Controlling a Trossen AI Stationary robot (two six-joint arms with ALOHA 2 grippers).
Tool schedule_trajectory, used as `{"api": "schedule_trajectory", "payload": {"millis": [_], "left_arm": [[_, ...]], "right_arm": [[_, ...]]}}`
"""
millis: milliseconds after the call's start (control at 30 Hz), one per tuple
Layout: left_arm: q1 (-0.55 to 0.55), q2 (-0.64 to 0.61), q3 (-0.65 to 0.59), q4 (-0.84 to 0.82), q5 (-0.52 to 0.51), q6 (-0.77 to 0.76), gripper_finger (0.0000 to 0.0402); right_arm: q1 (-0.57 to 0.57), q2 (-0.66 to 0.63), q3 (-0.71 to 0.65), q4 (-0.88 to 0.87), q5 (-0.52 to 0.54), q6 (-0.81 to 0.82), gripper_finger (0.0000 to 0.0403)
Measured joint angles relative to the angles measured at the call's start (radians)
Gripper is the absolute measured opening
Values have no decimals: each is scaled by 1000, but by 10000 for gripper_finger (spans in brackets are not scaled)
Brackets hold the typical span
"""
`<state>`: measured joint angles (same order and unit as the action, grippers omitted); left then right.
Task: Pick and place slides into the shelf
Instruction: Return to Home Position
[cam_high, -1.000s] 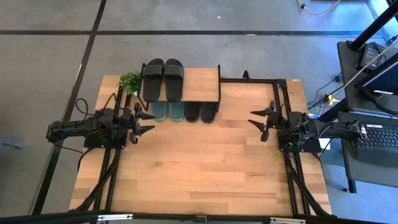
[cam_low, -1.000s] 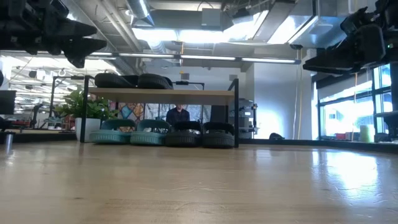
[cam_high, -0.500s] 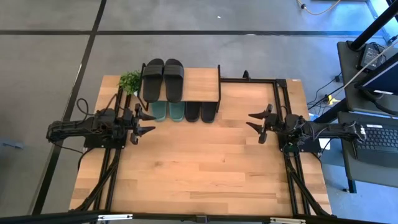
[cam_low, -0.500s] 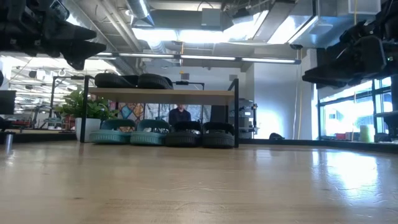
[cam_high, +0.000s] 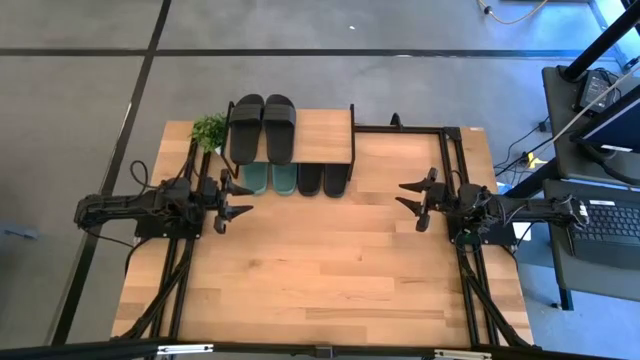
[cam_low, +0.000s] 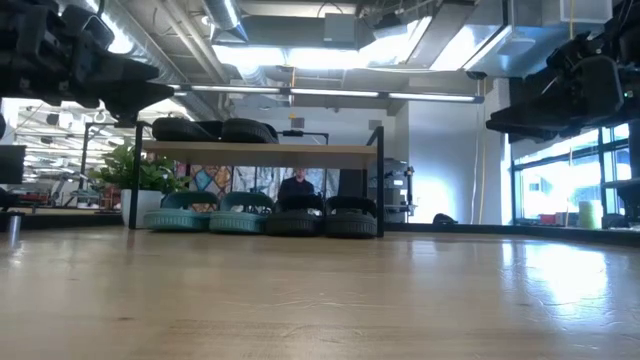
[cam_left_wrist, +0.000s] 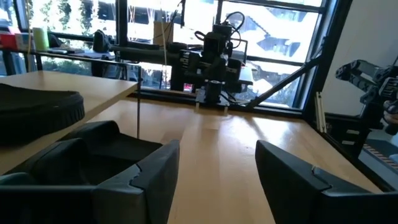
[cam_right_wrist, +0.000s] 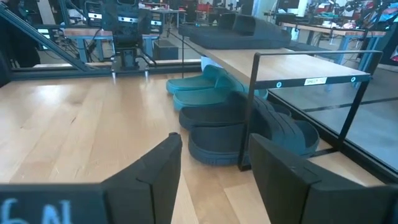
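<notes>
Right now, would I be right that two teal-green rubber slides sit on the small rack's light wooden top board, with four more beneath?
Not quite: the high view shows the pair on the top board is black rubber slides. Four more do lie beneath, two of them teal-green slides.

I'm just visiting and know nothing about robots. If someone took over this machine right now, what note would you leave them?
Left hand: open, empty, above the table on its left side.
Right hand: open, empty, above the right side.
Two black slides lie on top of the shelf; two teal slides and two more black slides sit in a row under it.
Done: all six are at the shelf.
Left: likely only parking the arms.
</notes>
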<state>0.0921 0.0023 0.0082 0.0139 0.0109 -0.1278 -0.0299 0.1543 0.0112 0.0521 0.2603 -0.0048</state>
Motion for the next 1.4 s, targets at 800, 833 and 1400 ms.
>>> {"api": "schedule_trajectory", "payload": {"millis": [800,833,1400], "left_arm": [[0,0,0,-2,-28,112,204],[0,0,0,-2,-28,112,204],[0,0,0,-2,-28,112,204]], "right_arm": [[0,0,0,-1,0,-105,188],[0,0,0,-1,0,-105,188],[0,0,0,-1,0,-29,188]]}}
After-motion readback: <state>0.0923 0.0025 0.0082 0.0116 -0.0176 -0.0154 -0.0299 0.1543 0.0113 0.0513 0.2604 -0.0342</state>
